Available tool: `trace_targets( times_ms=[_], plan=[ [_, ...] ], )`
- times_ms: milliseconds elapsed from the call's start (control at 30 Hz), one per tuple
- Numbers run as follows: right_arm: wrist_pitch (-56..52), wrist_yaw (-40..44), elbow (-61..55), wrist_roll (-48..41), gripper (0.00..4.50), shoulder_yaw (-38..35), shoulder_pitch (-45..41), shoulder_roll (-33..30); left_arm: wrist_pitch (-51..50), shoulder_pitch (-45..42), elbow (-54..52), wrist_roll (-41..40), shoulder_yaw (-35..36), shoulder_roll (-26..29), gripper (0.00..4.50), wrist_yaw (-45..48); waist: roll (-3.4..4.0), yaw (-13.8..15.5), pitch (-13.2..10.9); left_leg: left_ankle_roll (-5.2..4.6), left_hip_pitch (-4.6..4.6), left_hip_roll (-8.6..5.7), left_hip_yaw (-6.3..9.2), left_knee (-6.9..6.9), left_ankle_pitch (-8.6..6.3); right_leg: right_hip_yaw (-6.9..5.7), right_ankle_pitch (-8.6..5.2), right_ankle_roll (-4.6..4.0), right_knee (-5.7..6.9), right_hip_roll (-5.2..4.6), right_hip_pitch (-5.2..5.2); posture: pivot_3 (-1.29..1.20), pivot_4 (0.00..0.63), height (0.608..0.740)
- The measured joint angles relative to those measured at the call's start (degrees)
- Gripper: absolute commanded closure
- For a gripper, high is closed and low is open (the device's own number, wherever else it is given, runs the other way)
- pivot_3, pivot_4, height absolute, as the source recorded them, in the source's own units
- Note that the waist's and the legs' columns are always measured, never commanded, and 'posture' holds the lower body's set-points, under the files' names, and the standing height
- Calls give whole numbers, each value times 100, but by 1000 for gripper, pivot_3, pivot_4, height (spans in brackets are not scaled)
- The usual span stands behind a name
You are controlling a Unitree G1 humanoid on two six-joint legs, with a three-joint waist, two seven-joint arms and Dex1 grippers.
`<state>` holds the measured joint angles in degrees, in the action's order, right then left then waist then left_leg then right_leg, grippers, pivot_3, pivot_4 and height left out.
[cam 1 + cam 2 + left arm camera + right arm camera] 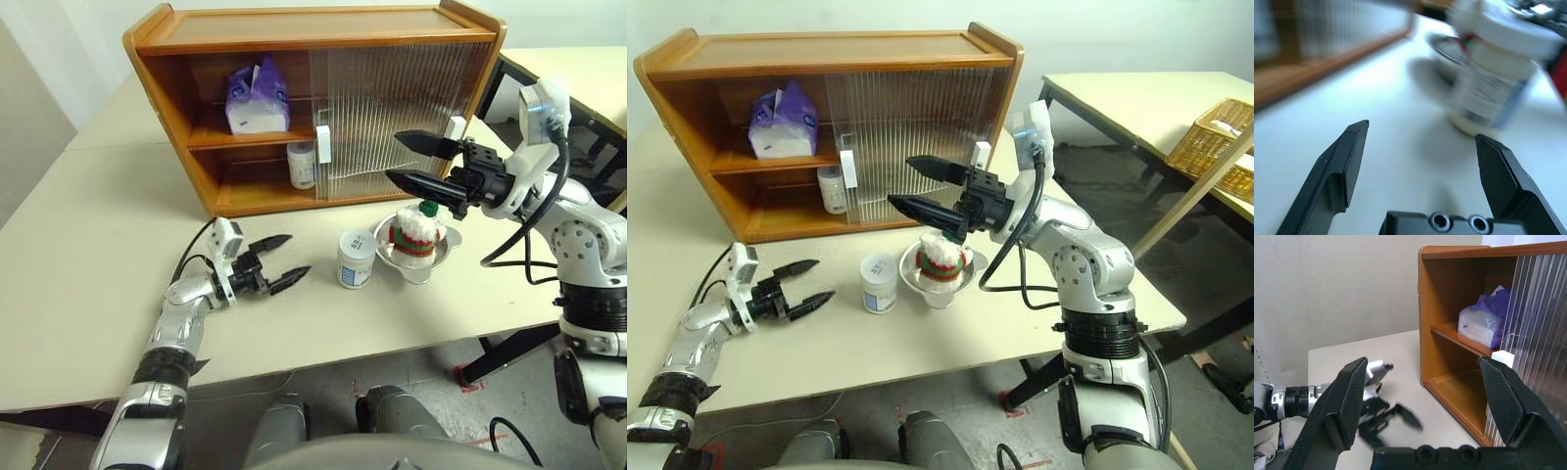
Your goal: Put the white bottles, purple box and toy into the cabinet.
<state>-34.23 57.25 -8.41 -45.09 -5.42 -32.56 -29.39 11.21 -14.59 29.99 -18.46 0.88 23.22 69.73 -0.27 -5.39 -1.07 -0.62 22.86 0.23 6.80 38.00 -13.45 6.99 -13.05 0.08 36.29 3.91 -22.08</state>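
Your left gripper [287,260] sits low over the table [78,284] with its black fingers spread wide and nothing between them, pointing toward the white bottle [356,258] that stands upright on the tabletop a little way off. In the left wrist view that bottle [1498,83] is ahead of the open fingertips, apart from them, blurred but clearly upright.

Just beside the bottle, on its right, you have the silver bowl [437,257] with the toy [417,230] sitting in it, green hat on top.

Your right gripper [411,161] hangs above the bowl, level with the cabinet's lower shelf, jaws wide apart and empty, pointing left across the front of the ribbed sliding door [392,117]. From the right wrist view you look between its fingers at the cabinet's open side and at your left gripper [1393,418] down on the table.

The cabinet [294,29] stands at the back of the table, its left half open. The purple box [257,98] rests on the upper shelf, white tissue showing. The second white bottle [302,164] stands on the lower shelf, right next to the door's edge and its white handle [322,144].
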Motion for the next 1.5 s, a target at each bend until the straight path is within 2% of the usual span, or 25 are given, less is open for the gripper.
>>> trace_targets(
  times_ms=[67,100,233,300,967,1167,1400,1500],
  plan=[
    [0,-1,0,0,0,0,0,0,1,-43,-7,10,-90,-7,22,109,15,0,13,-2,29,6,0,-1,1,-1,37,-59,4,4,-32,-143,5,740],
    [0,-1,0,1,0,0,1,0,8,-79,-7,24,-137,-17,22,148,21,1,17,-3,35,9,0,-1,2,-1,39,-60,4,9,-37,-143,5,740],
    [0,-6,0,3,0,-1,1,-4,96,-295,-4,77,-351,-105,22,299,35,-5,27,-5,35,17,0,-3,3,-2,30,-37,3,22,-40,-163,6,740],
    [0,-7,-1,3,0,-1,1,-5,130,-343,4,83,-429,-152,22,356,39,-12,29,-8,35,17,0,-3,5,-1,13,1,2,22,-39,-163,6,740],
    [0,-89,-43,2,0,-7,64,-22,363,-916,497,363,-768,-658,22,317,44,-74,32,-24,37,14,1,-1,15,2,25,17,-3,21,-35,-188,6,740],
    [0,-112,-65,2,0,-13,123,-25,363,-952,635,414,-779,-691,1437,312,44,-85,32,-25,37,13,0,0,15,2,27,21,-4,21,-35,-189,5,740],
    [8,-125,-65,2,0,-14,122,-24,319,-955,642,389,-746,-674,1437,303,44,-93,32,-27,37,13,1,0,16,2,28,23,-4,21,-35,-172,7,740],
    [14,-124,-64,3,0,-14,121,-22,142,-903,625,262,-498,-617,1437,68,44,-94,32,-26,37,15,1,-1,16,1,28,23,-4,24,-36,-168,6,740]
  ],
)
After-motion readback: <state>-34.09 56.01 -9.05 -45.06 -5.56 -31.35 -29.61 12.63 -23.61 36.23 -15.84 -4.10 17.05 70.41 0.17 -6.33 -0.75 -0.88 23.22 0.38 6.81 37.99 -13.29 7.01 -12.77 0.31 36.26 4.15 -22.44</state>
